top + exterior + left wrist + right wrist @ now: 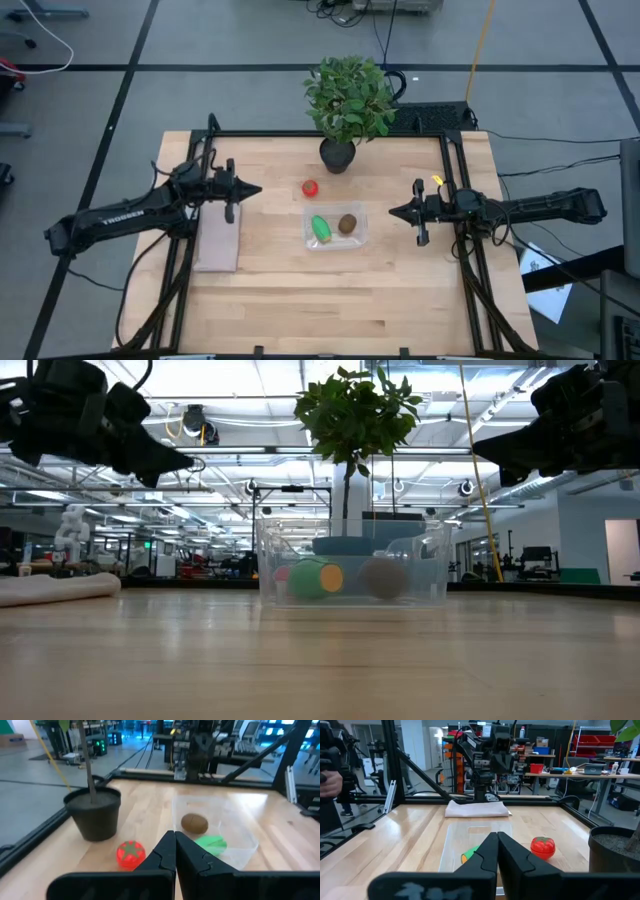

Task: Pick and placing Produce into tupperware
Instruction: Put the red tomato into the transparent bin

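The clear tupperware (336, 227) sits mid-table, with the green produce (321, 228) and the brown kiwi-like one (347, 223) lying inside it. The red tomato-like one (310, 187) rests on the wood just beyond the container's far left corner. My left gripper (258, 189) is shut and empty, raised at the table's left and pointing toward the tomato (131, 854). My right gripper (392, 212) is shut and empty, raised at the right and pointing at the container (470, 840).
A potted plant (345, 105) stands at the table's far edge behind the tomato. A pale flat slab (219, 240) lies on the left, under my left arm. A black frame (452, 200) runs along the table's sides. Bare wood stretches along the near edge.
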